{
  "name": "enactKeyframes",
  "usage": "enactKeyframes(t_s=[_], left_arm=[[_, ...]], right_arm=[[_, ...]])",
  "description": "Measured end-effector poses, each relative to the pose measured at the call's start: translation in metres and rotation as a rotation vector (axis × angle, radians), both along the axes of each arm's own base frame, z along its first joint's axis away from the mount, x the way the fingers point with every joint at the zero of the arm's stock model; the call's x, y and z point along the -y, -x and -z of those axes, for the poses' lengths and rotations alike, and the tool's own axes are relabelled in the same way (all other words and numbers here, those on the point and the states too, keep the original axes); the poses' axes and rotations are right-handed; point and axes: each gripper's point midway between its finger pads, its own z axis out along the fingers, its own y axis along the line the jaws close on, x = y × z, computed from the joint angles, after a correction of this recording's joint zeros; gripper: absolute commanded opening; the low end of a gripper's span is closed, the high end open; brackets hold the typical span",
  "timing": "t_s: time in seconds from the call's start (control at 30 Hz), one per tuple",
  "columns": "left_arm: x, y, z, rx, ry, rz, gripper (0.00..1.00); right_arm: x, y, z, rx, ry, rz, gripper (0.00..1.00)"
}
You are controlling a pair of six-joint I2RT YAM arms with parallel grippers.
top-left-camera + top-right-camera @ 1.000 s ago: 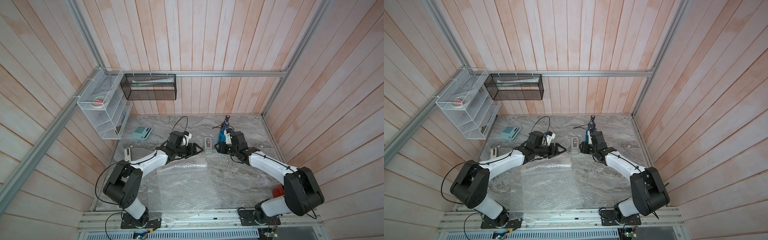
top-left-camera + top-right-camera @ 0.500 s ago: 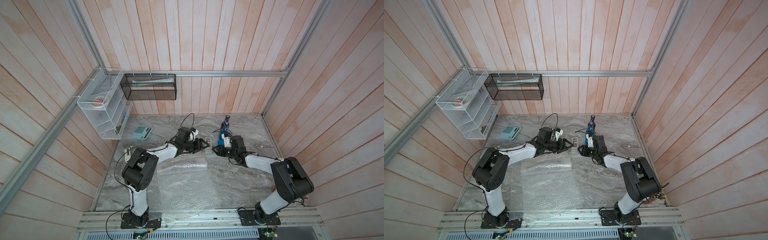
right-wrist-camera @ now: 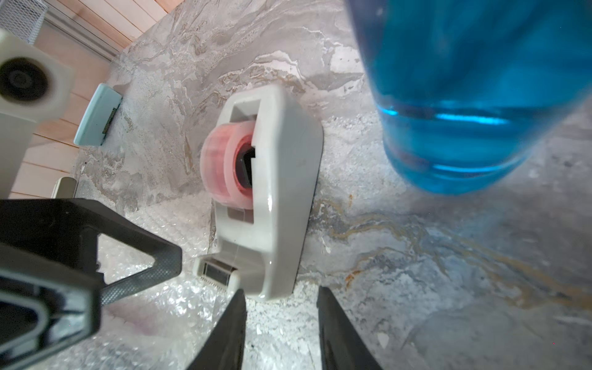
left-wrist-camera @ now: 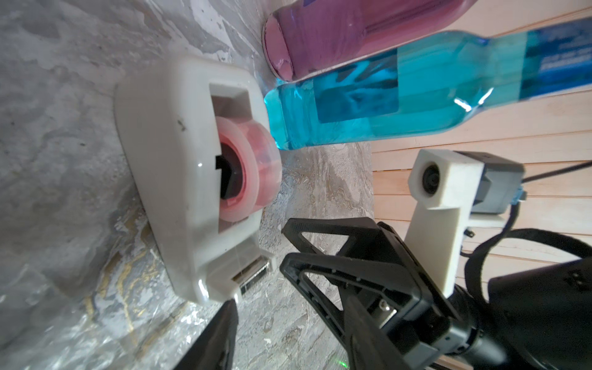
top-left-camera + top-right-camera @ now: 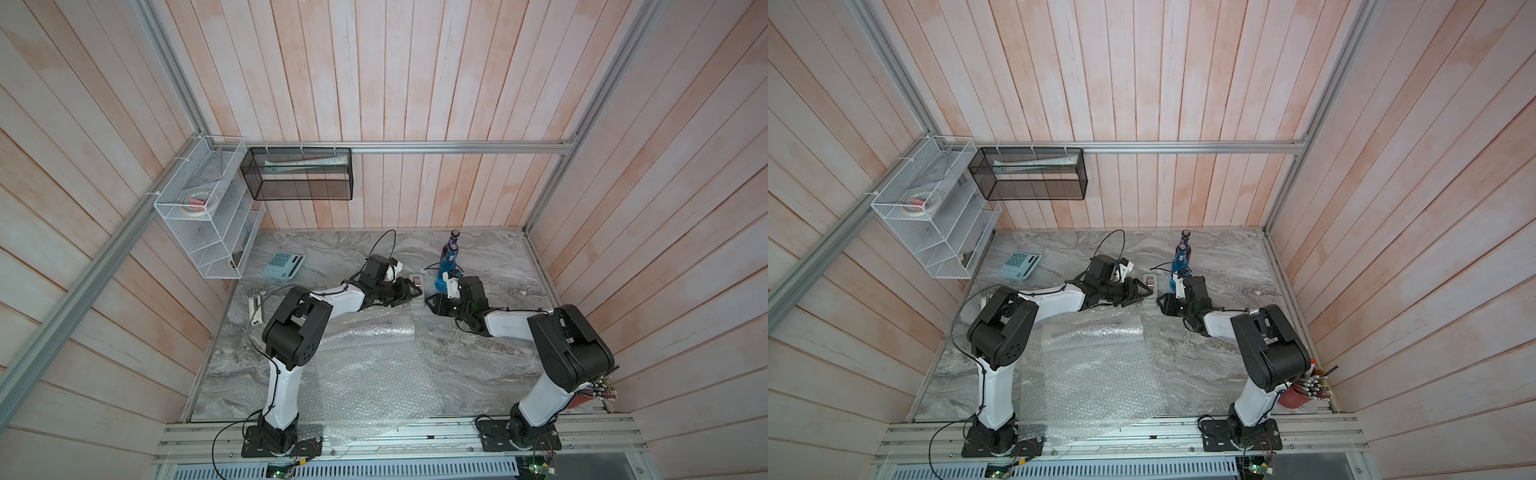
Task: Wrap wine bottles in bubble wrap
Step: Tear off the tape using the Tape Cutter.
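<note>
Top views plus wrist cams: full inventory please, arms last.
wine bottles: two visible, blue bottle and purple bottle, standing together at the table's far side
bubble wrap: clear, flat sheet front centre, rolled tube at its far end
tape dispenser: one, grey-white with pink roll, between the grippers
calculator: one, pale teal, far left of table
wire rack: one, white, left wall
mesh basket: one, black, back wall
red cup: one, front right, by the right arm's base
table: one, grey marble
left gripper: black, open, beside the dispenser
right gripper: black, open, on the dispenser's other side
</note>
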Motion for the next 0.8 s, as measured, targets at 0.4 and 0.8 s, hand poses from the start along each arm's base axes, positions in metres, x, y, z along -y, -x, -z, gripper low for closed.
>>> enactKeyframes(t_s=[0.4, 0.8], left_arm=[[0.006, -0.012, 0.020, -0.006, -0.026, -0.010, 0.53], [0.013, -0.017, 0.021, -0.003, -0.009, 0.001, 0.49]], right_arm=[[-0.003, -0.002, 0.009, -0.002, 0.004, -0.001, 0.39], [-0.003, -0.005, 0.014, -0.002, 0.016, 0.007, 0.39]])
